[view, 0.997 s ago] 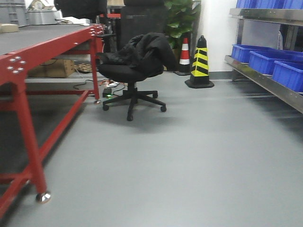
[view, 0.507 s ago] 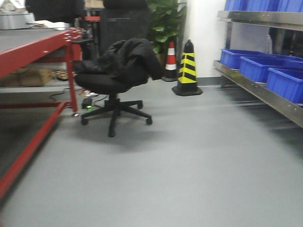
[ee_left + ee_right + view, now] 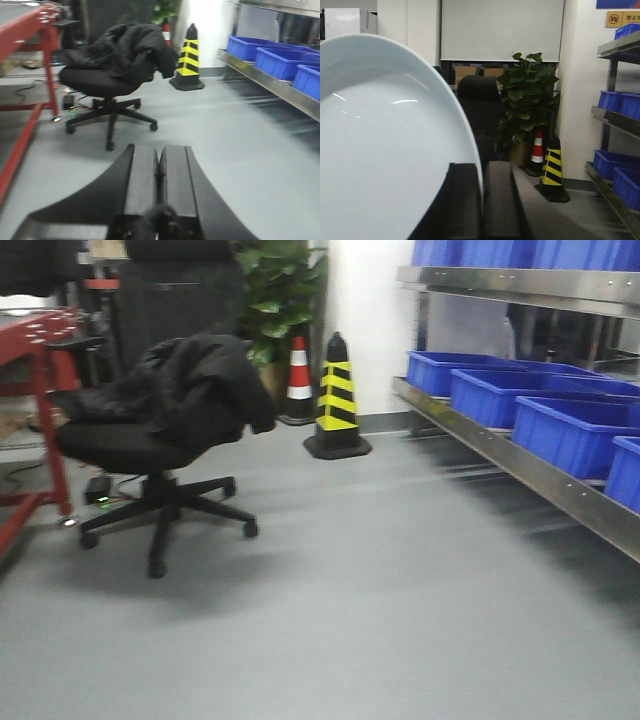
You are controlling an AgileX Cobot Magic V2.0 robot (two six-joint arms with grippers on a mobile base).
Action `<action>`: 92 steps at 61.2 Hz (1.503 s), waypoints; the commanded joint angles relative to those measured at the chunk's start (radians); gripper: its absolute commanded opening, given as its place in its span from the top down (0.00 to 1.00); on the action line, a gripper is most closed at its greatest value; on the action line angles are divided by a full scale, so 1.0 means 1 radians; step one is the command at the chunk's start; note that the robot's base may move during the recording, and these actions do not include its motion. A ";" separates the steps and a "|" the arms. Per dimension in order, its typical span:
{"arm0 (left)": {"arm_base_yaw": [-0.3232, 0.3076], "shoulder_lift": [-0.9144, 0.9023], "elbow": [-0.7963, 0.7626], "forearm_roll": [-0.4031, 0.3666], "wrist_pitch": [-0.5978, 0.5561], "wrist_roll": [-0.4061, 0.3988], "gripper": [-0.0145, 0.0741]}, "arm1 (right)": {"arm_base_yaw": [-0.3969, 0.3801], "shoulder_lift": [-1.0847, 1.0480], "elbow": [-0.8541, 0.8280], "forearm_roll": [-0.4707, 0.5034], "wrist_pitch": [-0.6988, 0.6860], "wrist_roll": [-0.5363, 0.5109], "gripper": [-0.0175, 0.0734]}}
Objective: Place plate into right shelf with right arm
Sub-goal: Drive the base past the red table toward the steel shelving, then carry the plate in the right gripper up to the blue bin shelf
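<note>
The right claw [image 3: 481, 200] is pinching the rim of the plate [image 3: 385, 150], its two black fingers closing on the pale edge and holding the plate upright on its side, so that it is filling the left half of the right wrist view. The left claw [image 3: 159, 170] is pointing level ahead, a little above table-top height, with its fingers pressed together on nothing.

The step in hand appears to be the carry: the plate is gripped but is not yet at the right shelf [image 3: 520, 465], which is running along the right side of the room, well apart from the claw. The next move is probably calling for the right arm to face that steel rack and find a bare stretch of rail, since blue bins [image 3: 565, 430] are taking up the lower level.

Only the right wrist view is showing the plate. The front view is showing the shelf's long run, the office chair [image 3: 150, 455] draped with a black jacket, and the striped cone [image 3: 337, 400].
</note>
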 commanded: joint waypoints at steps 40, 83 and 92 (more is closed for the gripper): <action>-0.005 -0.005 0.008 -0.004 -0.086 -0.003 0.89 | -0.003 0.012 -0.027 0.010 -0.085 0.002 0.75; -0.005 -0.005 0.008 -0.004 -0.086 -0.003 0.89 | -0.003 0.012 -0.027 0.010 -0.084 0.002 0.75; -0.005 -0.005 0.008 -0.004 -0.086 -0.003 0.89 | -0.003 0.012 -0.027 0.010 -0.084 0.002 0.75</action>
